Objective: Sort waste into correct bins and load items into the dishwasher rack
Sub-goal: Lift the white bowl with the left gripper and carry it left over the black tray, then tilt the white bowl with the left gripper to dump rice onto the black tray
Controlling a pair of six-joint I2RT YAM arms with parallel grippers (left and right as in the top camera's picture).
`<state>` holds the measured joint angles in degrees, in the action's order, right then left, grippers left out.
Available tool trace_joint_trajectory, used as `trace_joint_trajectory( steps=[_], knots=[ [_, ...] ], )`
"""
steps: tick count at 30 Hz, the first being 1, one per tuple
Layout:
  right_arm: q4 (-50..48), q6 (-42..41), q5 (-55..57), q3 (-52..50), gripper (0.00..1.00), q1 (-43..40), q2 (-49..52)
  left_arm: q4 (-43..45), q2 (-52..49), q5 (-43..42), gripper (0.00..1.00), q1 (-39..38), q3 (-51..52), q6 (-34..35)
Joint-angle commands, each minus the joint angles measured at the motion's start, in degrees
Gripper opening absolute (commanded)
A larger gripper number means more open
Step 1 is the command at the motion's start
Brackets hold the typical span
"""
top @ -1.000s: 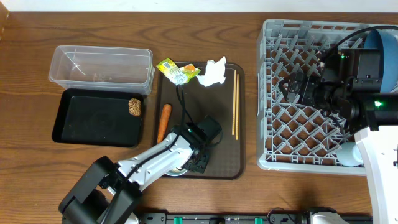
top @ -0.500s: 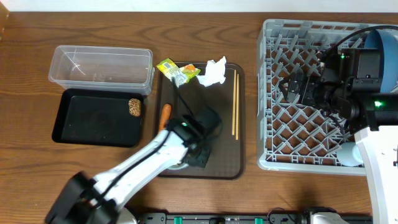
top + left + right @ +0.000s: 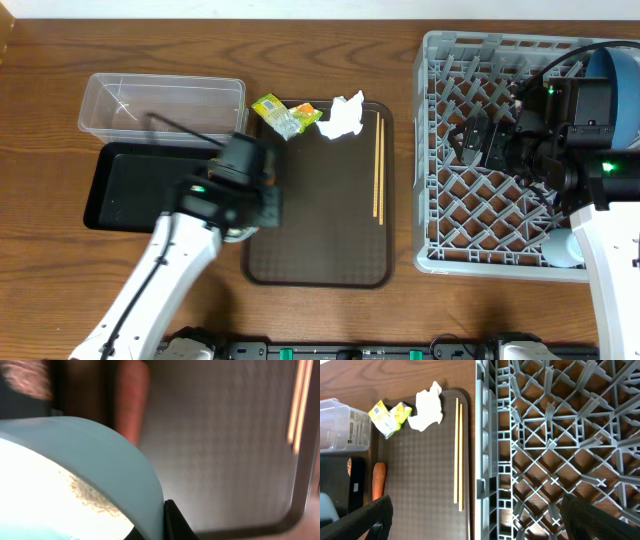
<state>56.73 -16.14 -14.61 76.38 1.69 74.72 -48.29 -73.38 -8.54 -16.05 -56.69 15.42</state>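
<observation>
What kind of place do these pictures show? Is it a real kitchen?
Probably a lab table staged for clearing dishes, not a real kitchen: on it stand a grey dishwasher rack, a brown serving tray with chopsticks, and a clear tub and black tray as bins.

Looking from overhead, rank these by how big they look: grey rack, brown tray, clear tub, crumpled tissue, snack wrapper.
Largest to smallest, overhead view:
1. grey dishwasher rack
2. brown serving tray
3. clear plastic tub
4. crumpled white tissue and yellow-green snack wrapper: about alike, so I won't rank them.
</observation>
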Motion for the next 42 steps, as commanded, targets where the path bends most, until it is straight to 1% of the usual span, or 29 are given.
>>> trace_joint_trajectory(
  steps=[1, 4, 7, 11, 14, 19, 24, 27, 33, 38, 42],
  knots=[
    [0.1, -0.6, -0.4, 0.3, 0.99, 0.2, 0.0, 1.9, 0.3, -10.4, 0.06, 9.0, -0.8, -4.3],
    [0.3, -0.6, -0.5, 0.3, 0.99, 0.2, 0.0, 5.2, -0.3, -22.6, 0.06, 18.1, -0.3, -8.3],
    [0.5, -0.6, -0.4, 0.3, 0.99, 0.2, 0.0, 7.6, -1.7, -32.7, 0.06, 26.6, 0.8, -11.2],
    [0.8, -0.6, -0.4, 0.3, 0.99, 0.2, 0.0, 9.1, -5.6, -45.5, 0.06, 35.8, 2.1, -18.1],
    [0.8, -0.6, -0.4, 0.3, 0.99, 0.2, 0.0, 10.5, -9.4, -53.1, 0.06, 40.0, 2.2, -22.5],
    [1.1, -0.6, -0.5, 0.3, 0.99, 0.2, 0.0, 11.6, -16.3, -63.9, 0.06, 44.6, 2.2, -28.2],
    [1.7, -0.6, -0.4, 0.3, 0.99, 0.2, 0.0, 11.7, -20.2, -75.0, 0.06, 49.2, 2.2, -34.0],
    [1.8, -0.6, -0.4, 0.3, 0.99, 0.2, 0.0, 11.5, -20.5, -77.9, 0.06, 52.3, 2.2, -35.6],
    [1.8, -0.6, -0.4, 0.3, 0.99, 0.2, 0.0, 11.5, -20.5, -81.5, 0.06, 56.6, 2.3, -36.6],
    [1.8, -0.6, -0.4, 0.3, 0.99, 0.2, 0.0, 11.5, -20.6, -81.4, 0.06, 57.4, 3.4, -36.6],
    [1.8, -0.6, -0.4, 0.3, 0.99, 0.2, 0.0, 12.0, -20.6, -75.9, 0.06, 57.4, 5.0, -36.8]
  ],
)
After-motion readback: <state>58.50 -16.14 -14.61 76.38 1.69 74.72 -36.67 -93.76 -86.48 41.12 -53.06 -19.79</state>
